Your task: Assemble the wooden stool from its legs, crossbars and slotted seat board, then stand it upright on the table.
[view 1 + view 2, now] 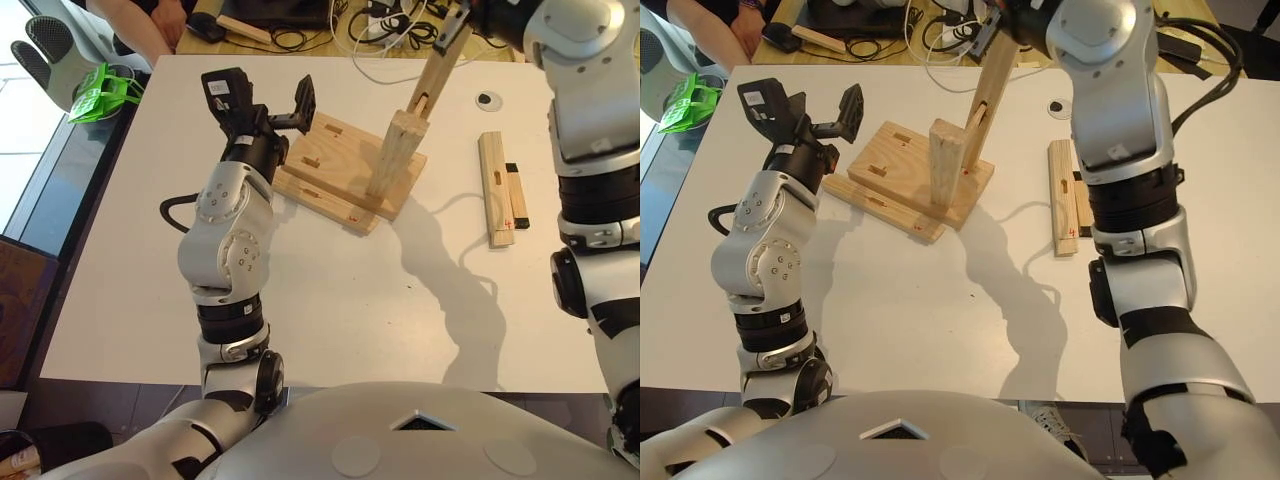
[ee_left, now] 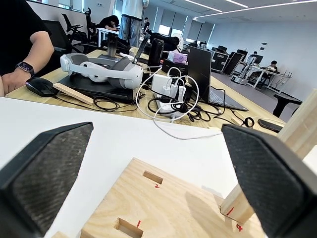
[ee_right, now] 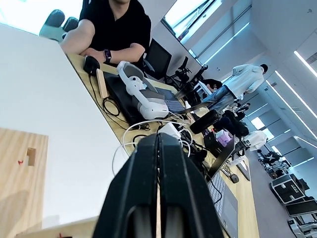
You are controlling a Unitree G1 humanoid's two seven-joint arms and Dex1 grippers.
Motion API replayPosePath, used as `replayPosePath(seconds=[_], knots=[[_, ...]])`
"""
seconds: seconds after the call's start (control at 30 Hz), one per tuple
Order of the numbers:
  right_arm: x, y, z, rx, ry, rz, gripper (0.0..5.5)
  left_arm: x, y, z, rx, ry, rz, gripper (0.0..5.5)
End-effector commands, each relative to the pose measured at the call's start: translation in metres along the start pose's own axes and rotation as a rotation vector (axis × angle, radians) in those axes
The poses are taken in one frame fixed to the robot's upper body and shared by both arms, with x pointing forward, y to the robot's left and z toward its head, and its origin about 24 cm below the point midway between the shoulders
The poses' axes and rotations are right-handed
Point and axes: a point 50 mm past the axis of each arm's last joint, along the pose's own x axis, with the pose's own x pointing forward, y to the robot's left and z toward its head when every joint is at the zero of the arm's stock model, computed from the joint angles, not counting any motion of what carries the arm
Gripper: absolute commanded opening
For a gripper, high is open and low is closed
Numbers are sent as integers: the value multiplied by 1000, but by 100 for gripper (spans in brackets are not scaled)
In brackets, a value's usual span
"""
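Holding by its upper end a pale wooden leg with a slot cut in its side [image 1: 433,80], your right gripper [image 3: 158,141] is clamped on the wood over the far side of the white table [image 1: 330,300]. That slotted leg tilts, and its lower end is down on the pale, slotted wooden seat board [image 1: 335,160], just beside a thicker pale wooden leg [image 1: 393,160] that stands upright in the board. The board lies flat on the table, nearer the far edge than the near one, with several slots showing on its top face.

Your left gripper [image 1: 265,98] hovers at the board's far left corner with its dark padded fingers [image 2: 47,178] spread wide and nothing between them.

Two more pale wooden bars [image 1: 494,185] lie side by side flat on the table, well to the right of the board. Beyond the table's far edge, a white headset [image 2: 104,72] and a tangle of cables [image 2: 171,99] sit on a wooden desk.
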Motion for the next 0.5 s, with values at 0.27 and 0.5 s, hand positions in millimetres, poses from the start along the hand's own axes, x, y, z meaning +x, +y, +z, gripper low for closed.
replayPosePath(seconds=[0.27,0.5], knots=[[-3,125,-117,205,394,452,4,3,1,1,4,-4,20,480],[14,62,-47,324,-119,-20,4,3,-1,-2,6,2,12,480]])
